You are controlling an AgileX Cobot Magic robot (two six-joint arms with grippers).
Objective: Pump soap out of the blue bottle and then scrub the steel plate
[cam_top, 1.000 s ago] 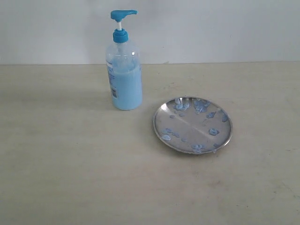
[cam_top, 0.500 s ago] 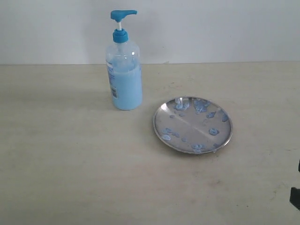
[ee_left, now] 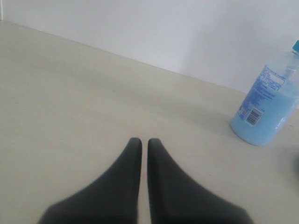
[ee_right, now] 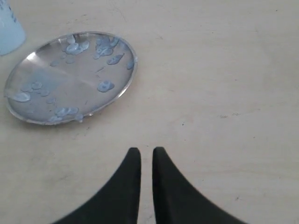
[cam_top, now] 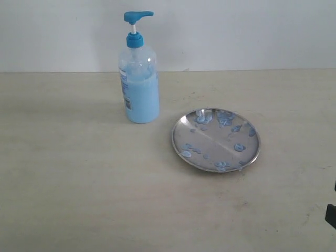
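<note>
The blue bottle (cam_top: 139, 86) stands upright at the back left of the table, its bright blue pump head (cam_top: 137, 17) raised. To its right lies the steel plate (cam_top: 216, 139), spotted with pale blue soap blobs (cam_top: 239, 147). In the right wrist view the plate (ee_right: 70, 77) lies well ahead of my right gripper (ee_right: 146, 150), which is shut with nothing in it. A dark bit of the right arm (cam_top: 331, 215) shows at the exterior view's right edge. My left gripper (ee_left: 141, 140) is shut and holds nothing, with the bottle (ee_left: 266, 109) far off to one side.
A pale beige table (cam_top: 79, 184) carries everything, and a white wall (cam_top: 236, 31) runs along its back edge. Nothing but the bottle and the plate stands on it.
A dark part of the right arm has come into the exterior view at the lower right edge. Bottle and plate have not moved.
</note>
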